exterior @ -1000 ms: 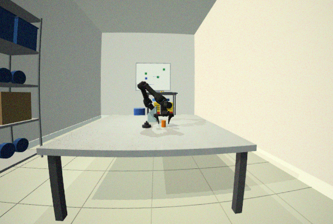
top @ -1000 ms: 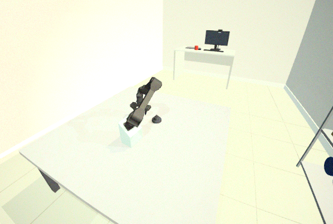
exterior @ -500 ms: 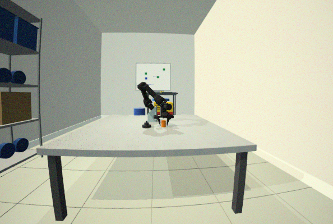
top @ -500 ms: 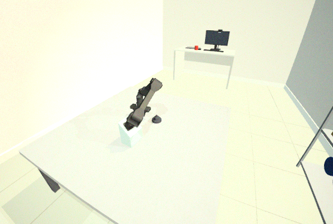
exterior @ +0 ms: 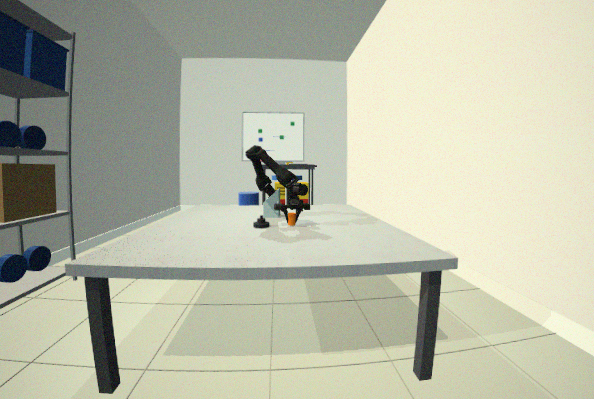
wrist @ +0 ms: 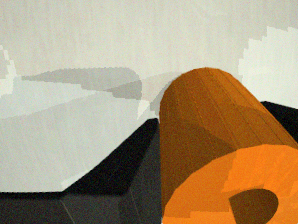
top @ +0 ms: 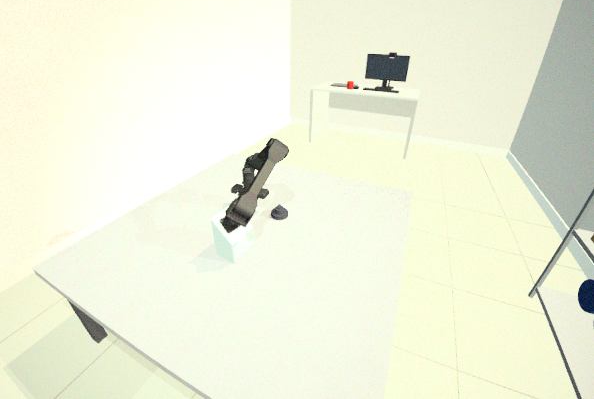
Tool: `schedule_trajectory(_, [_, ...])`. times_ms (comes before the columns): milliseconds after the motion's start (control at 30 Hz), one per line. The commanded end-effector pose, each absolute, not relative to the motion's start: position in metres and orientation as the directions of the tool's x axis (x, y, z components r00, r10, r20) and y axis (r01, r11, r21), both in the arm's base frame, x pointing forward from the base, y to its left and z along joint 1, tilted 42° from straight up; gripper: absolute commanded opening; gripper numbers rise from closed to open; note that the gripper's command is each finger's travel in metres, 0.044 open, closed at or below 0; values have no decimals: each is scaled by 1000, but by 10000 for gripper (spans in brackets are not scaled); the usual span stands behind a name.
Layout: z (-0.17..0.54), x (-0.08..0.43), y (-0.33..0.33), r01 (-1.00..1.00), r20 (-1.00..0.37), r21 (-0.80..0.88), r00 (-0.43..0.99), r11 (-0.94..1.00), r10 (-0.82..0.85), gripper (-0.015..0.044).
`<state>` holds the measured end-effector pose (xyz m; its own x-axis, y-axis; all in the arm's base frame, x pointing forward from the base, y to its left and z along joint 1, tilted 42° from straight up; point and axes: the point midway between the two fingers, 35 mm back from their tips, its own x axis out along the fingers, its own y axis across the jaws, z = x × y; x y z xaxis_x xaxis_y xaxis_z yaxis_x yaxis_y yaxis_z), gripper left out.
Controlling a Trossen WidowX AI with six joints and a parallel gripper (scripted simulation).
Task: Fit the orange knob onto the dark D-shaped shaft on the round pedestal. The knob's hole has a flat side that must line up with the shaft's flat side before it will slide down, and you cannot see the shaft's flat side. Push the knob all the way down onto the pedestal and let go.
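The orange knob [exterior: 292,219] [wrist: 200,100] stands upright on the table, its D-shaped hole facing up, with the hole's flat side toward the left in the wrist view. My gripper [exterior: 292,222] [wrist: 209,120] points down and is shut on the knob, one dark finger on each side. In the top view the knob and fingertips are hidden behind the arm. The dark round pedestal [top: 279,213] [exterior: 261,225], with its short shaft [top: 279,207] [exterior: 261,218] pointing up, stands apart from the knob, to its left in the exterior view. The shaft's flat side cannot be seen.
A pale block [top: 225,243] [exterior: 271,207] stands under the arm's base on the grey table [top: 320,303] [exterior: 260,253]. It is behind the knob and pedestal in the exterior view. A shelf rack [exterior: 35,152] and a desk [top: 370,94] stand away from the table.
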<state>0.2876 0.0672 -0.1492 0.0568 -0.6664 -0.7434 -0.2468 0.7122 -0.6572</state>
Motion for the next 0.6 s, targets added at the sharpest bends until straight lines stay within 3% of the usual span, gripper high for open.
schedule_trajectory(0, [-128,293,95,-241,-756,-647,75,723,-651,0])
schedule_trajectory(367, [-61,281,158,-241,-755,-647,73,724,-651,0])
schedule_trajectory(567, [-57,279,161,-241,-755,-647,73,723,-652,0])
